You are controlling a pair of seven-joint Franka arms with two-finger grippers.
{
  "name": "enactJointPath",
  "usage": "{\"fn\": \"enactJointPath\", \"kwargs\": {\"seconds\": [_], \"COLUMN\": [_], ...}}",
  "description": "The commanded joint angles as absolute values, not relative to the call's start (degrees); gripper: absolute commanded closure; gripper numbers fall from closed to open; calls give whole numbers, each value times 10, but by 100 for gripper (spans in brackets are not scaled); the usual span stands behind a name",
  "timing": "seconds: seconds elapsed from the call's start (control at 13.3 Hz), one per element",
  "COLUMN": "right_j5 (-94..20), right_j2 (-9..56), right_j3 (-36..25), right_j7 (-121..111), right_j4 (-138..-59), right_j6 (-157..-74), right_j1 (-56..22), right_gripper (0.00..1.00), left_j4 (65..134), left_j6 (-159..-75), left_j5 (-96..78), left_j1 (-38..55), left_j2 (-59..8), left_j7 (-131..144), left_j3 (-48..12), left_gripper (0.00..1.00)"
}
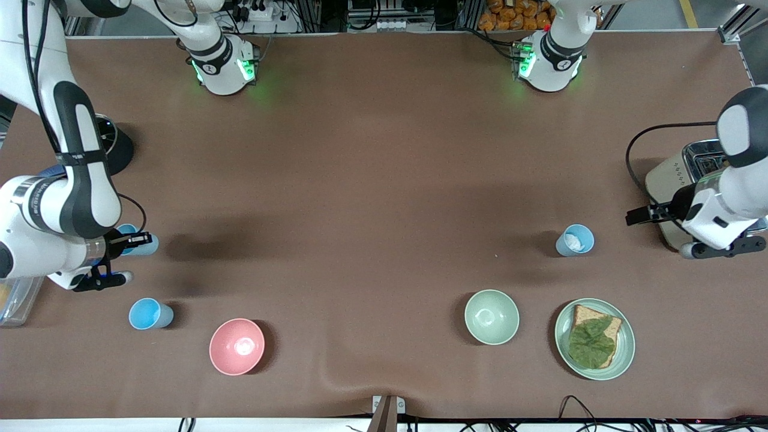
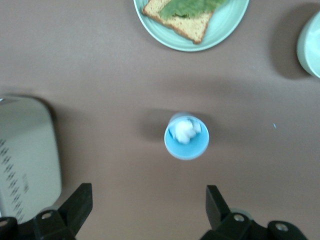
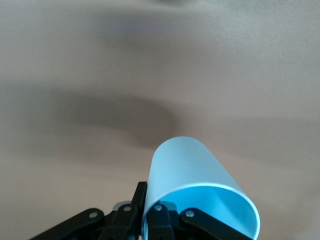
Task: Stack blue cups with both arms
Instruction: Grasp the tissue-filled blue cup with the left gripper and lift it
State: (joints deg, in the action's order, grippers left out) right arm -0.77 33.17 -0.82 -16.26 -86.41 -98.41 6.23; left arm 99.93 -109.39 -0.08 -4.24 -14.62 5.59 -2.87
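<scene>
Three blue cups: the right gripper (image 1: 137, 241) pinches one (image 3: 200, 192) with its fingers, one (image 1: 150, 314) stands at its six o'clock, one (image 1: 575, 240) near the left gripper (image 2: 150, 212), fingers spread wide, open desk (image 1: 372, 198) between.

Brown table (image 1: 372, 180) carries two blue cups (image 1: 575, 240) (image 1: 150, 314), bowls (pink (image 1: 236, 346), green (image 1: 491, 317)), plate (image 1: 624, 348), toaster (image 1: 681, 174).

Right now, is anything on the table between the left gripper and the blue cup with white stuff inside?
Nothing visible. The left gripper is open, and the left wrist view shows only bare tablecloth between its fingers and the blue cup. The toaster and the plate of toast sit off to the sides.
</scene>
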Motion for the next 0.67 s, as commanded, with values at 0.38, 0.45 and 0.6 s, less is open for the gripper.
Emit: {"fn": "enactJointPath", "kwargs": {"seconds": [0.38,0.45,0.6], "right_j5": [40,40,40], "right_j2": [282,282,282], "right_j3": [-5,-5,-5], "right_j7": [-157,-156,-156], "right_j4": [-852,-852,-852], "right_j6": [-942,-941,-938], "right_j1": [14,14,14], "right_gripper": [100,100,100], "left_j4": [1191,1196,1196], "left_j6": [-1381,-1400,-1420], "left_j5": [-9,-9,-9], "left_j1": [-57,-57,-57], "left_j2": [-167,-177,-197], "left_j7": [35,34,34], "left_j3": [-32,-32,-32], "left_gripper": [0,0,0]}}
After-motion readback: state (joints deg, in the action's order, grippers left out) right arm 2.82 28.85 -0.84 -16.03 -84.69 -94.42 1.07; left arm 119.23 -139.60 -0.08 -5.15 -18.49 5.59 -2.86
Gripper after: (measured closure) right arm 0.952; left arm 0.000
